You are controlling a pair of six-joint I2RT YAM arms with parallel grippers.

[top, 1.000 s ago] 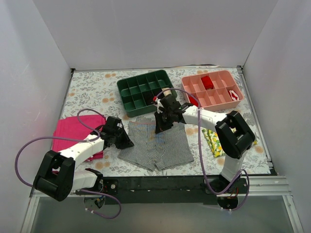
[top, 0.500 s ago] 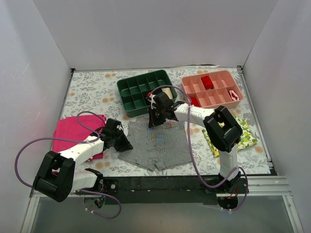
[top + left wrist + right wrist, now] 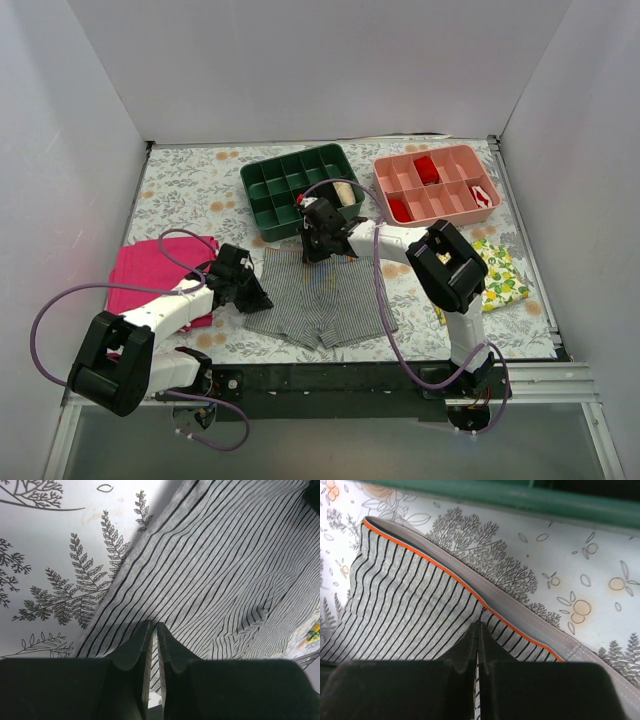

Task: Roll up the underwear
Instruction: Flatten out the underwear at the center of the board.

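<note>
The grey-and-white striped underwear (image 3: 322,298) lies flat on the patterned table, waistband toward the back. It also shows in the left wrist view (image 3: 215,555) and in the right wrist view (image 3: 395,605), where its orange trim (image 3: 445,572) runs along the waistband. My left gripper (image 3: 254,296) rests at the underwear's left edge; its jaws (image 3: 154,626) are shut over the striped fabric. My right gripper (image 3: 314,240) is at the waistband's left part, shut (image 3: 478,625) and empty just over the fabric below the trim.
A green compartment tray (image 3: 247,190) stands just behind the waistband, and its wall shows in the right wrist view (image 3: 520,497). A pink tray (image 3: 437,150) stands at the back right. A magenta cloth (image 3: 150,275) lies left; a lemon-print cloth (image 3: 495,275) lies right.
My right gripper has slid left along the waistband and the arm has swung with it, uncovering more of the lemon-print cloth. The left gripper has barely moved.
</note>
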